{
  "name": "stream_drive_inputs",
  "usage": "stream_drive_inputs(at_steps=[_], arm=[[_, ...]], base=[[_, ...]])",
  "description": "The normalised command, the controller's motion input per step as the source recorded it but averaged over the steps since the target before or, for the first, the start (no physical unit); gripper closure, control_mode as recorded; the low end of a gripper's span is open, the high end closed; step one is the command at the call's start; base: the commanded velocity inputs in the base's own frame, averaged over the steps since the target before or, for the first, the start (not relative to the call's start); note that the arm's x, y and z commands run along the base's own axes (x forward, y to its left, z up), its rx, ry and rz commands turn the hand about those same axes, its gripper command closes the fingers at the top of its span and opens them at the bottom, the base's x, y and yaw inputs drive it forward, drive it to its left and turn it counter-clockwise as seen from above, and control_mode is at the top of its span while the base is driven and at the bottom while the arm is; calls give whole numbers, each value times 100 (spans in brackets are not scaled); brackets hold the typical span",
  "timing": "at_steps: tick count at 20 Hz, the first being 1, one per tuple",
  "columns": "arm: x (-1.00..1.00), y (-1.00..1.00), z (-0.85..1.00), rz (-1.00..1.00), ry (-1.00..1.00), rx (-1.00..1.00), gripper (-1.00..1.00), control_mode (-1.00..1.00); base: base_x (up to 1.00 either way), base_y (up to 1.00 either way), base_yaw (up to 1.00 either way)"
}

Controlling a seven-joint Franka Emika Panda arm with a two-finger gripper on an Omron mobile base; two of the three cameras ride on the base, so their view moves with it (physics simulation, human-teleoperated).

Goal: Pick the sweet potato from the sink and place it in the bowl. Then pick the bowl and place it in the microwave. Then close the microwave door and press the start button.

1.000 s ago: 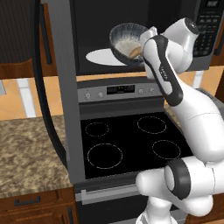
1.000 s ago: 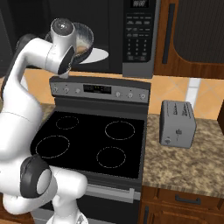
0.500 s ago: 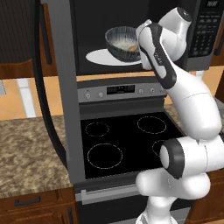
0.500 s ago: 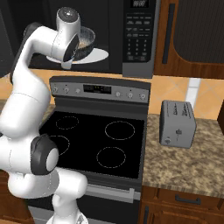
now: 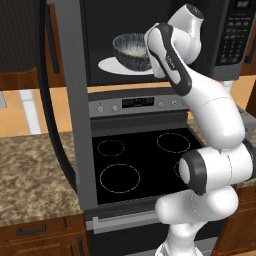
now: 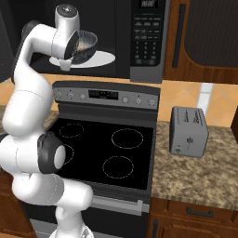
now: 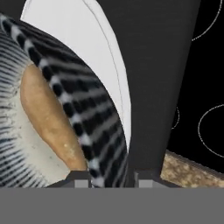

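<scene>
The bowl (image 5: 131, 50) (image 6: 87, 43), blue-grey and streaked outside, stands upright on the white turntable plate (image 5: 112, 66) inside the microwave (image 6: 146, 32). In the hand view the sweet potato (image 7: 48, 113) lies inside the bowl (image 7: 87, 113). My gripper (image 7: 113, 180) straddles the bowl's near rim, jaws parted a little, with a thin gap at the outer finger. The microwave door (image 5: 70, 100) hangs wide open at the left, its dark handle (image 5: 50, 100) toward the room. The button panel (image 5: 235, 35) is to the right of the cavity. The sink is out of view.
Below the microwave is a black glass cooktop (image 5: 140, 160) (image 6: 102, 148) with a control strip (image 6: 107, 95). A grey toaster (image 6: 188, 131) stands on the granite counter (image 6: 200, 172) at the right. More counter (image 5: 30, 175) lies behind the open door.
The bowl was tilted in my grip a second ago. It has moved slightly left, levelled out and now rests on the turntable plate, and my jaws have parted a little.
</scene>
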Motion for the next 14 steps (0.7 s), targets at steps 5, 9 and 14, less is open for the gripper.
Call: stream_drive_inputs(at_steps=[5,9,14], arm=[[-23,4,-10,1,-14,0,-100,-100],[-62,0,20,0,-23,0,-100,-100],[-84,0,24,0,-6,0,-100,-100]], base=[[0,0,0],[0,0,0],[0,0,0]])
